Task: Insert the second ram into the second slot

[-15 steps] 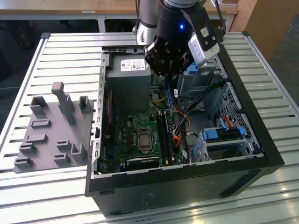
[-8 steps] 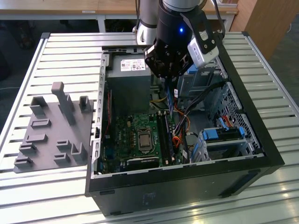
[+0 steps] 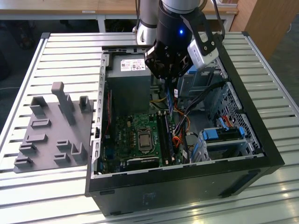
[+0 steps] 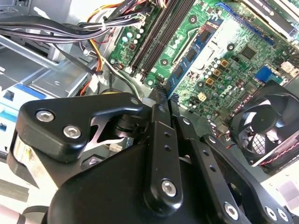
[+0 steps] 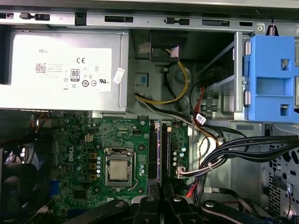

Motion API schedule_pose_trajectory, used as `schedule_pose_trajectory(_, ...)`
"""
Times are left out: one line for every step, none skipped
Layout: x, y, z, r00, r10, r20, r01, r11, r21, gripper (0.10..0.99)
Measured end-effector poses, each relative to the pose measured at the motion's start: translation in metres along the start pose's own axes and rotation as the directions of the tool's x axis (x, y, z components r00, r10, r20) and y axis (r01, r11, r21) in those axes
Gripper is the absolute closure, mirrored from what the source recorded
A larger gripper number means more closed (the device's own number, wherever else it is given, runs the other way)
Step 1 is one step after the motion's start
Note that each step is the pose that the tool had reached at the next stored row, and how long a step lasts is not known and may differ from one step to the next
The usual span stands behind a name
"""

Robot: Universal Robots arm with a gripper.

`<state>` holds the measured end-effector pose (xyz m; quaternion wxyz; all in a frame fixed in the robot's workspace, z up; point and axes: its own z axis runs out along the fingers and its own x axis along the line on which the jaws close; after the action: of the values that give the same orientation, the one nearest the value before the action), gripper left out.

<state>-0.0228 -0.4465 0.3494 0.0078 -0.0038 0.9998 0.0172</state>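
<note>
My gripper (image 3: 169,86) hangs inside the open computer case (image 3: 243,163), shut on the second ram (image 3: 170,105), a thin dark-blue stick held on edge. In the second wrist view the ram (image 4: 191,51) runs out from the closed fingertips (image 4: 161,100) over the green motherboard (image 4: 233,70). It sits just above and beside the long black memory slots (image 4: 156,35). In the first wrist view the ram (image 5: 161,149) shows edge-on as a thin line between the black slots (image 5: 153,154), with the gripper (image 5: 161,200) at its near end. In the exterior view the slots (image 3: 163,135) lie below the stick.
The grey power supply (image 3: 128,70) fills the case's far left corner. A processor socket (image 3: 143,140) lies beside the slots, and a fan (image 4: 266,130) is near it. Bundled cables (image 3: 187,126) and light-blue drive brackets (image 3: 224,135) crowd the exterior view's right. A grey fixture tray (image 3: 51,135) lies outside.
</note>
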Motion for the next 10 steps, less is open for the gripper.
schedule_pose_trajectory(0.0,-0.0001,0.0002,1.0,0.0,0.0,0.0,1.0,0.0,0.949)
schedule_pose_trajectory(0.0,-0.0001,0.0004,1.0,0.0,0.0,0.0,1.0,0.0,0.949)
schedule_pose_trajectory(0.0,-0.0001,0.0005,1.0,0.0,0.0,0.0,1.0,0.0,0.949)
schedule_pose_trajectory(0.0,-0.0002,0.0007,1.0,0.0,0.0,0.0,1.0,0.0,0.949)
schedule_pose_trajectory(0.0,-0.0002,0.0009,1.0,0.0,0.0,0.0,1.0,0.0,0.949)
schedule_pose_trajectory(0.0,-0.0002,0.001,1.0,0.0,0.0,0.0,1.0,0.0,0.949)
schedule_pose_trajectory(0.0,-0.0002,0.0012,1.0,0.0,0.0,0.0,1.0,0.0,0.949)
schedule_pose_trajectory(0.0,-0.0002,0.0014,1.0,0.0,0.0,0.0,1.0,0.0,0.949)
schedule_pose_trajectory(0.0,-0.0002,0.0016,1.0,0.0,0.0,0.0,1.0,0.0,0.949)
schedule_pose_trajectory(0.0,-0.0003,0.0024,1.0,0.0,0.0,0.0,1.0,0.0,0.949)
